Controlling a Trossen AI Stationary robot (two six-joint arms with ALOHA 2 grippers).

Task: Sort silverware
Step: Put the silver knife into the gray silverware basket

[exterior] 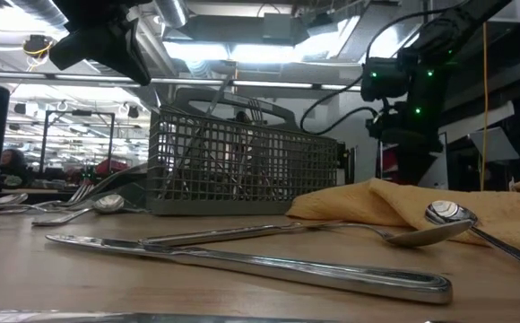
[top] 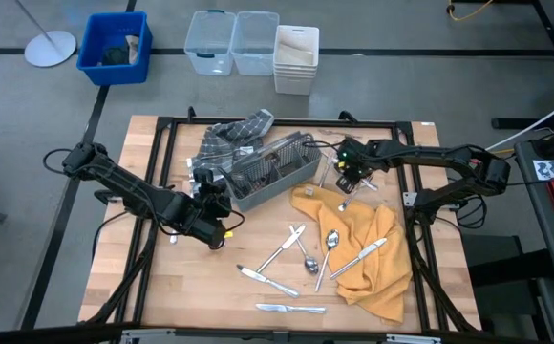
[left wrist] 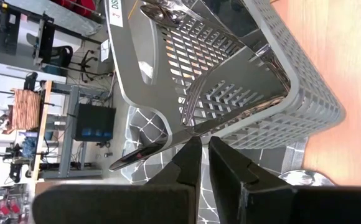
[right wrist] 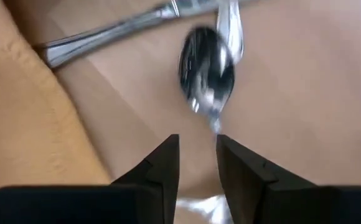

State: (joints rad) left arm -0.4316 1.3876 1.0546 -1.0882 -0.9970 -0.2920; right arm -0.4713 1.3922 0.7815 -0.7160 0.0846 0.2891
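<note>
Silverware: forks, spoons and knives lie loose on the worktop (top: 162,296) in front of the caddy (top: 275,170); more pieces stand inside it.
Knife at the caddy: a knife (left wrist: 187,134) leans over the caddy's end wall, blade tip outside, just ahead of the left hand.
Left hand: the left hand (left wrist: 204,163) hovers at the caddy's left end, fingers nearly clenched with only a sliver between them; I can't tell whether they pinch the knife.
Spoon by the caddy: one spoon (right wrist: 206,68) lies on bare wood just right of the caddy, beside the yellow cloth.
Right hand: the right hand (right wrist: 197,163) hangs right over that spoon's handle, fingers parted on either side, nothing grasped.
Yellow cloth: the yellow cloth (top: 372,263) sprawls right of the caddy, with a couple of pieces lying on it.
Checked cloth: a grey checked cloth (top: 229,139) is bunched behind the caddy, touching it.
</note>
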